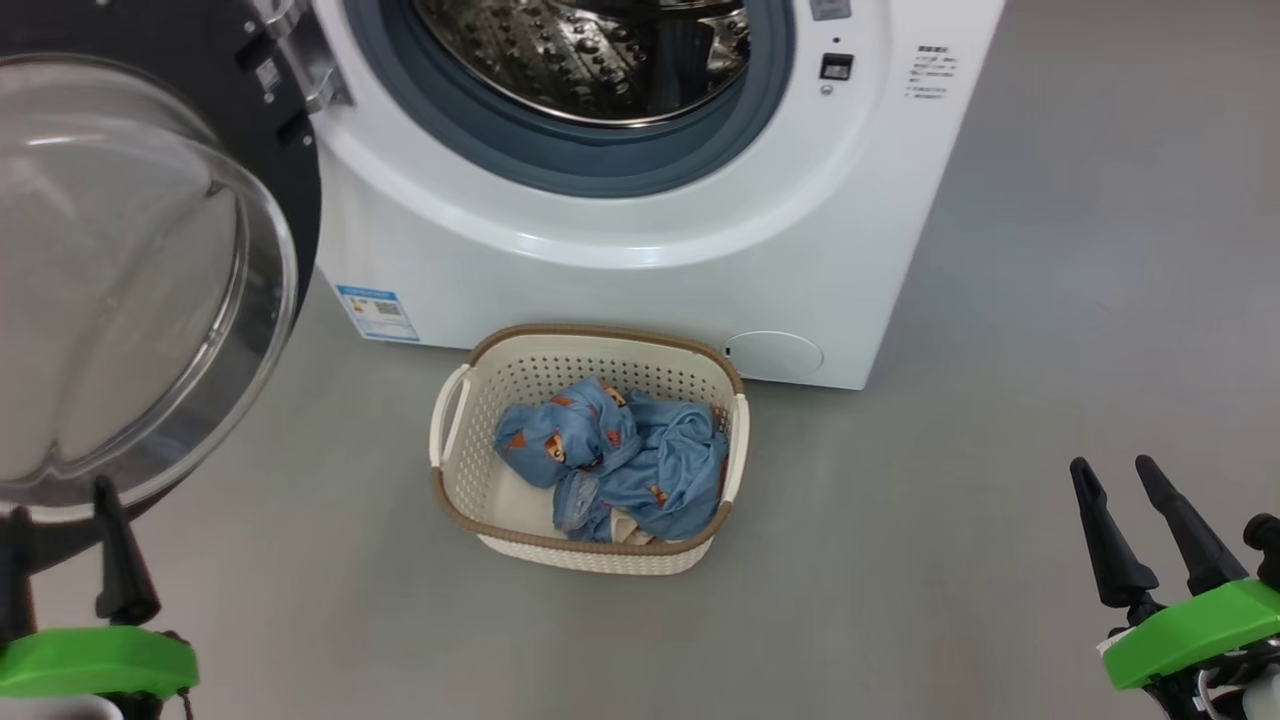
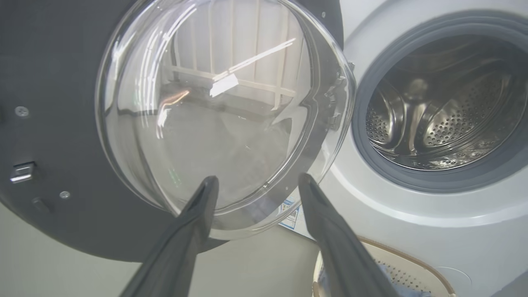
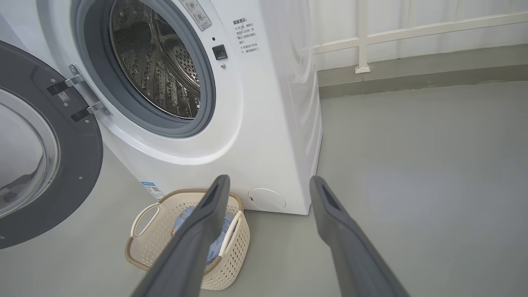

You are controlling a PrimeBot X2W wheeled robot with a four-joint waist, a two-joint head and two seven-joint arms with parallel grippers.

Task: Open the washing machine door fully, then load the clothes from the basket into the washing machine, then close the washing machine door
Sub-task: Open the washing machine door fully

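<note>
Blue bear-print clothes [image 1: 620, 460] fill our cream perforated basket [image 1: 580, 368] before the white boxy washer [image 1: 620, 290]; left gripper [image 2: 255, 183], right gripper [image 3: 268, 181] both spread-jawed.

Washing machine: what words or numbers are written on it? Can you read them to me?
Blue sticker, low on the washing machine: too small to read.
Black printed lines right of the drum: too blurred.
Grey label above them: too small.
No text can be read.

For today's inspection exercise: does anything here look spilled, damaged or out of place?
Nothing stands out. The washing machine door hangs open, the clothes lie bundled inside the upright basket, with none on the floor.
</note>
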